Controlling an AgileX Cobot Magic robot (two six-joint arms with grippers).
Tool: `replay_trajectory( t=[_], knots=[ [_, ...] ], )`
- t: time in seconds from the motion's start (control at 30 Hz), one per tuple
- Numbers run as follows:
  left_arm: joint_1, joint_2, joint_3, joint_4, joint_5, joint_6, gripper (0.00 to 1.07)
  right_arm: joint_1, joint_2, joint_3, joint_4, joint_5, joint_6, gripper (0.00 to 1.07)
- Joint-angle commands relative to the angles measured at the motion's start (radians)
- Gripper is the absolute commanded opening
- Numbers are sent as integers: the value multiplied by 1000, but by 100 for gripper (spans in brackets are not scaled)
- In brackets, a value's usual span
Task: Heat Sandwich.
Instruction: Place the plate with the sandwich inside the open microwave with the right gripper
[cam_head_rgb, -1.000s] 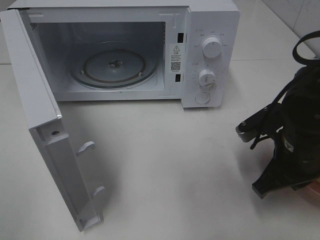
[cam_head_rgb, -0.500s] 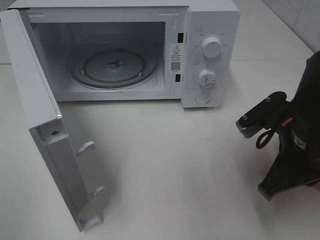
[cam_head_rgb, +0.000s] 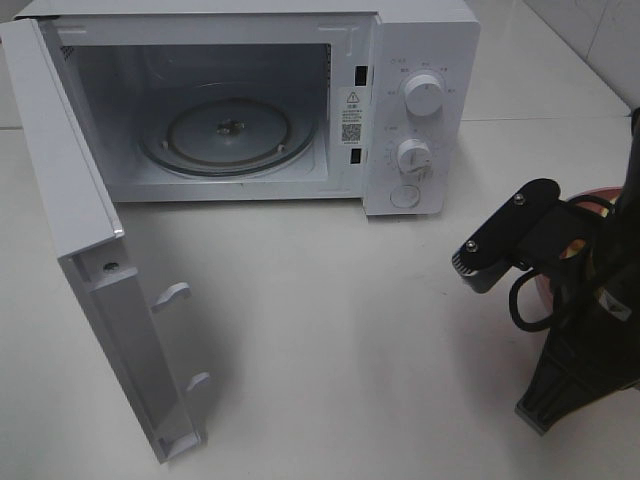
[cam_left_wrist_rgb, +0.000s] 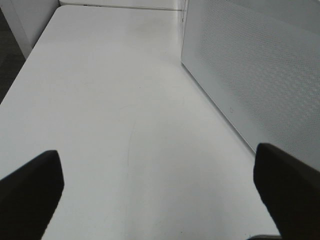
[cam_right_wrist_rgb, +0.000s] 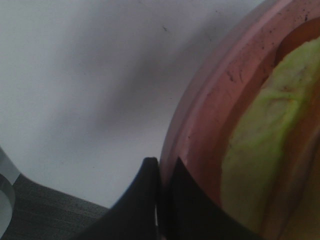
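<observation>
Right claw: my right claw (cam_right_wrist_rgb: 161, 200) is closed, tips pinching the outer rim of the pink plate (cam_right_wrist_rgb: 210, 110).
Why there: I judge it is at the rim so that I can handle the plate rather than squeeze the food.
Left claw: my left claw (cam_left_wrist_rgb: 160, 200) is spread wide with nothing in it. It hangs over bare desk (cam_head_rgb: 330, 330) on the outer side of the microwave's door (cam_head_rgb: 70, 200), clear of the opening.
Sandwich: the sandwich (cam_right_wrist_rgb: 265, 135) lies on the plate, in front of the microwave (cam_head_rgb: 420, 60) and off to its dial side. It is well apart from the cavity. Only a pale yellow-green layer shows in my right wrist view.
Plate from above: my right arm hides most of it, and only slivers of pink rim show.
Microwave: the door is swung fully out on the side away from the dials, so the way in is free.
Inside the microwave: the glass turntable (cam_head_rgb: 228, 135) sits there with nothing on it.
Task so far: heating has not begun. I judge the food must first go across the desk and onto the turntable.
</observation>
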Motion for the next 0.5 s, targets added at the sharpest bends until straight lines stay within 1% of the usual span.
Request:
replay_trajectory(
  t=[0.03, 0.13, 0.17, 0.23, 0.27, 0.33, 0.43, 0.5],
  knots=[
    [2, -7, 2, 0, -8, -4, 98, 49, -32, -3, -2, 28, -6, 0],
    [2, -7, 2, 0, -8, -4, 98, 112, -49, -3, 2, 56, -15, 0],
    [2, -7, 2, 0, -8, -4, 98, 112, -49, -3, 2, 56, -15, 0],
    [2, -7, 2, 0, -8, -4, 98, 149, -49, -3, 4, 78, -18, 0],
    [2, -7, 2, 0, -8, -4, 98, 187, -49, -3, 7, 89, -22, 0],
    [2, -7, 2, 0, -8, -4, 98, 202, -49, -3, 7, 93, -24, 0],
    [2, -7, 2, 0, -8, -4, 98, 269, -49, -3, 7, 96, -44, 0],
    [2, -7, 2, 0, -8, -4, 98, 285, -49, -3, 7, 96, -53, 0]
  ],
)
